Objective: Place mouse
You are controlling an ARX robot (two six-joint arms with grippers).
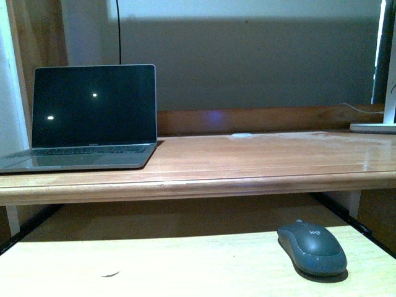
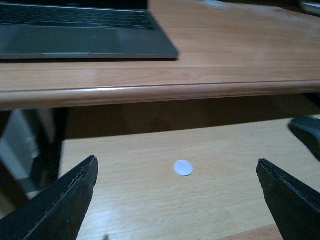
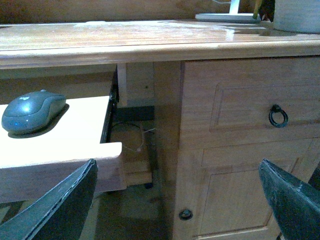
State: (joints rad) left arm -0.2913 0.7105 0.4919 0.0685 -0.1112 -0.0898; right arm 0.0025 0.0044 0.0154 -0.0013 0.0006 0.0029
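The dark grey mouse [image 1: 312,248] lies on the pale pull-out shelf [image 1: 154,266], near its right end, below the desk top. In the right wrist view the mouse [image 3: 32,111] rests on that shelf, well apart from my open right gripper [image 3: 177,205], which hangs beyond the shelf's end in front of the cabinet. My left gripper [image 2: 177,200] stands open over the shelf with nothing between its fingers. Only an edge of the mouse [image 2: 307,134] shows at the side of the left wrist view. Neither arm appears in the front view.
An open laptop [image 1: 93,117] with a dark screen sits on the wooden desk top [image 1: 260,161] at the left. A small white disc [image 2: 183,168] lies on the shelf. A white stand base [image 1: 374,127] is at the desk's far right. A cabinet with a ring handle [image 3: 278,116] flanks the shelf.
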